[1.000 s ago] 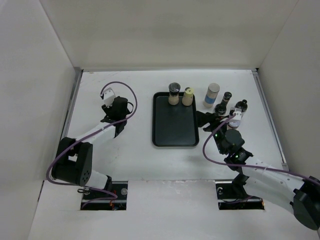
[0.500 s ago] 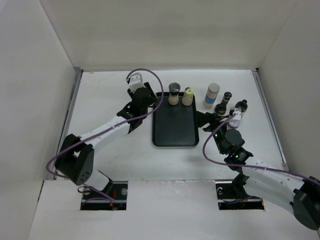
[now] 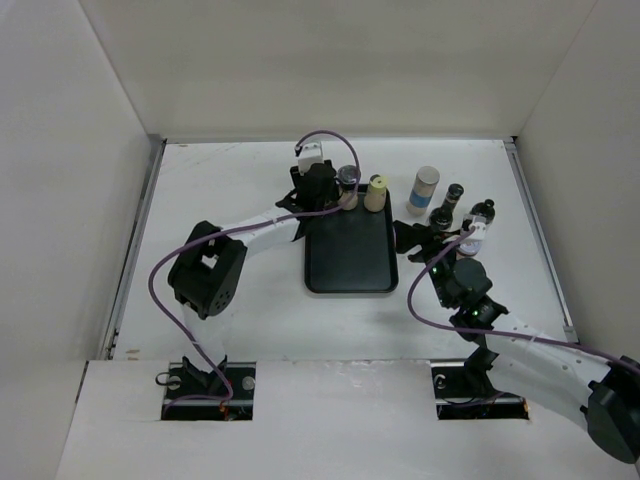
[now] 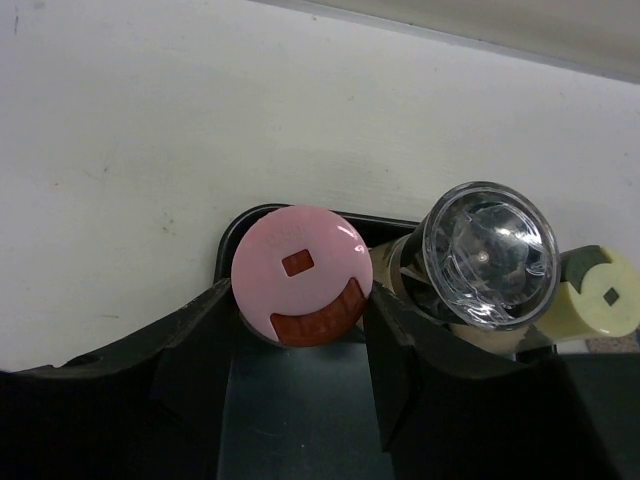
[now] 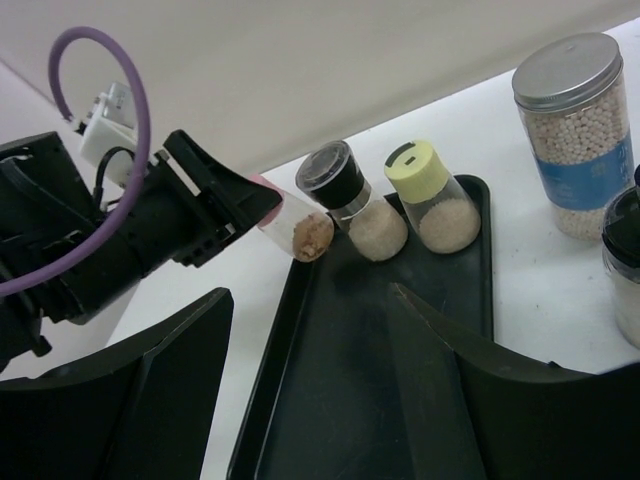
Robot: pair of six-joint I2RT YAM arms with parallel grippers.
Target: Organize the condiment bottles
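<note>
My left gripper [image 3: 318, 190] is shut on a pink-lidded bottle [image 4: 302, 275], held just above the far left corner of the black tray [image 3: 348, 265]. The right wrist view shows this bottle [image 5: 300, 228] tilted and clear of the tray rim [image 5: 262, 400]. A clear-topped, black-collared bottle [image 3: 347, 187] and a yellow-lidded bottle [image 3: 376, 192] stand along the tray's far edge. The tall cylinder with a blue band [image 3: 424, 190] stands right of the tray. My right gripper [image 3: 415, 240] hovers open by the tray's right side, with nothing between its fingers [image 5: 180, 370].
Three dark-lidded bottles [image 3: 453, 197] [image 3: 440, 215] [image 3: 482, 213] stand on the table beside my right gripper. White walls close in the table at the back and both sides. The left arm's purple cable [image 3: 330, 140] loops above its wrist.
The left arm has swept right from the left part of the table to the tray's far left corner, its gripper staying shut on the bottle all the way. The right arm has not moved.
</note>
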